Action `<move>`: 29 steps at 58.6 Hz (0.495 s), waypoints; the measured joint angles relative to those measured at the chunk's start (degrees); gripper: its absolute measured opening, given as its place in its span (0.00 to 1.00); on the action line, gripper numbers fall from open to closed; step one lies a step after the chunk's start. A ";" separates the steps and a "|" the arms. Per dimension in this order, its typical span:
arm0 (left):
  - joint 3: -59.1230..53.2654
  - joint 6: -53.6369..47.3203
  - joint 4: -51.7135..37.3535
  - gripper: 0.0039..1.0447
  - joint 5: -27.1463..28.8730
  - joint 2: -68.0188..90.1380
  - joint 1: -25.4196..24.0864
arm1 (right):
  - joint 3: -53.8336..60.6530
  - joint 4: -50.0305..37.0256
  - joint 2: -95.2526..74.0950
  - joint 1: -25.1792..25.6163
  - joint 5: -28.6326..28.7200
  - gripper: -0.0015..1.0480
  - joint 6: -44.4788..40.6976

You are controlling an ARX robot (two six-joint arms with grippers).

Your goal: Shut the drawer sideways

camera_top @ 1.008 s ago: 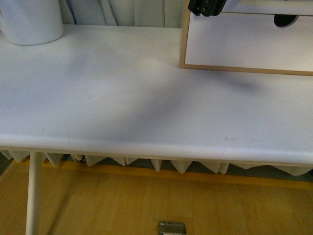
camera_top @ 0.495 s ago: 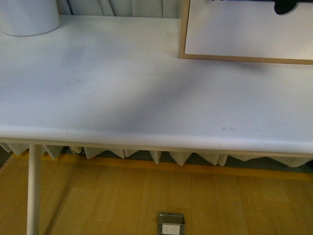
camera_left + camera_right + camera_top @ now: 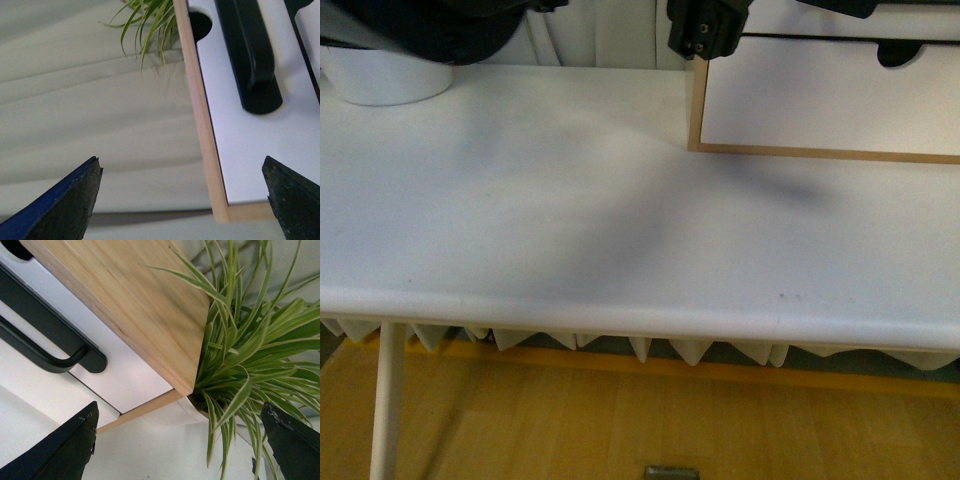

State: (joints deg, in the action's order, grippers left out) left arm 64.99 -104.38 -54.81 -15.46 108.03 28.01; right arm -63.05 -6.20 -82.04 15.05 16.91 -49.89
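Observation:
The drawer (image 3: pixel 260 145) is a white flat front with a long black bar handle (image 3: pixel 247 55) and a half-round cutout (image 3: pixel 200 25), set in a light wood case (image 3: pixel 202 130). My left gripper (image 3: pixel 181 170) is open, and its fingers straddle the case's top edge without touching it. In the front view it shows as a black block (image 3: pixel 708 28) at the case's upper left corner. My right gripper (image 3: pixel 180 412) is open and empty near the case's other end, facing the drawer (image 3: pixel 125 375), its handle (image 3: pixel 45 340) and the wood top (image 3: pixel 125 295). I cannot tell how far the drawer stands out.
In the front view a lower white front (image 3: pixel 820 100) has only a cutout (image 3: pixel 900 50). A spider plant (image 3: pixel 250 340) stands right beside the case. A white pot (image 3: pixel 380 80) sits at the table's (image 3: pixel 570 220) far left, under my dark left arm (image 3: pixel 420 25).
The left gripper had left the front view half a second ago; it is back at the case's upper left corner. The left arm now shows at the top left.

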 joint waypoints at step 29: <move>-41.97 33.24 -8.41 0.94 18.43 -37.18 -7.89 | 35.23 -4.98 39.60 1.40 -3.30 0.91 15.98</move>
State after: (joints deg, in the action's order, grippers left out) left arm 23.03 -71.13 -63.22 2.96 70.85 20.12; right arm -27.81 -11.18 -42.44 16.45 13.61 -33.91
